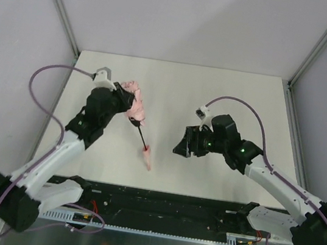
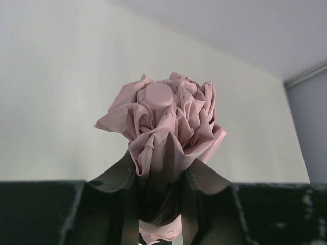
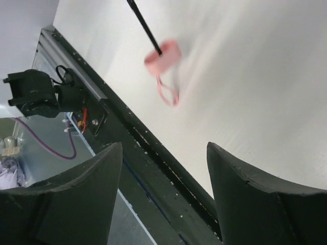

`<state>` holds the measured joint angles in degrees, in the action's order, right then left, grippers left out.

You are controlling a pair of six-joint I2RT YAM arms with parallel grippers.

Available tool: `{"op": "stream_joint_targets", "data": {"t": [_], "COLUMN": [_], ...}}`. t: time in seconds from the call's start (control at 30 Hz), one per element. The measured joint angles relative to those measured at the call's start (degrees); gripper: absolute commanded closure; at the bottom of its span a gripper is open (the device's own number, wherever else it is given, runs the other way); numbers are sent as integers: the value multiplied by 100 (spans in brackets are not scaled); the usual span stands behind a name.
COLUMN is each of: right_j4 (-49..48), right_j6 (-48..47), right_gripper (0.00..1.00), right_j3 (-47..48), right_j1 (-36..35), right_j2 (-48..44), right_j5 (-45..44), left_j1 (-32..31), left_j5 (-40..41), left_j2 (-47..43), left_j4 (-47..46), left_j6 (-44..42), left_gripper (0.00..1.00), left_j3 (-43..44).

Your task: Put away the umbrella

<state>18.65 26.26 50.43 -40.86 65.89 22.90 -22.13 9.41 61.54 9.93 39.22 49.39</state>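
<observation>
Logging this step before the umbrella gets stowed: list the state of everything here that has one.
umbrella: canopy collapsed and bunched, black shaft extended
left pincer: shut on the umbrella's canopy
right pincer: open, empty, apart from the handle
strap: loose loop trailing from the handle

Surface: white matte table (image 1: 234, 102)
Near edge: black rail (image 1: 163, 204) running along the table's width (an arm base sits near each end)
Left of centre: the umbrella (image 1: 136, 110), its pink handle (image 1: 147, 151) and strap (image 1: 148, 164) low over the white; whether they touch the table cannot be told
</observation>
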Motion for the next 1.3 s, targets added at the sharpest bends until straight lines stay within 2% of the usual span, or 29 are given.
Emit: {"op": "stream_joint_targets", "data": {"t": [0.1,0.17,0.27,0.37,0.5,0.63,0.73,0.87,1.0,1.1,1.17,1.3], "right_j4": [131,116,70,2,-55,-131,-212,-562,-1005,-1521,-1919,-2505], "right_j6": [0,4,7,20,26,48,68,70,157,275,352,417], "right_gripper": [29,29,29,29,29,29,27,21,13,2,1,2], "right_j3": [-42,-44,-57,-96,-212,-466,-614,-643,-664,-680,-680,-680], "right_j1": [31,50,50,61,61,63,68,76,-96,-485,-691,-754], "right_j2": [-236,-369,-468,-474,-490,-544,-501,-57,332,461,485,485], "right_j5": [-223,-315,-385,-422,-442,-439,-356,31,308,468,592,739], "left_j1": [-557,-949,-1449,-1843,-2334,-2728,-2879,-2922,-2830,-2732,-2669,-2494], "left_j5": [828,1187,1661,2026,2273,2524,2634,2378,1683,1034,507,-393], "left_j2": [-796,-922,-527,256,584,822,957,448,-811,-1690,-2144,-2409], "left_j4": [-1569,-2551,-4006,-5230,-6413,-7335,-7670,-7582,-7069,-6690,-6336,-5838], "left_j6": [-1080,-1698,-2649,-3381,-3620,-3193,-2761,-2223,-1526,-1038,-649,81], "left_gripper": [100,100,100,100,100,100,100,100,100,100,100,100], "left_j3": [-730,-1174,-1609,-2033,-2951,-3908,-4343,-4590,-4717,-4712,-4677,-4592]}}
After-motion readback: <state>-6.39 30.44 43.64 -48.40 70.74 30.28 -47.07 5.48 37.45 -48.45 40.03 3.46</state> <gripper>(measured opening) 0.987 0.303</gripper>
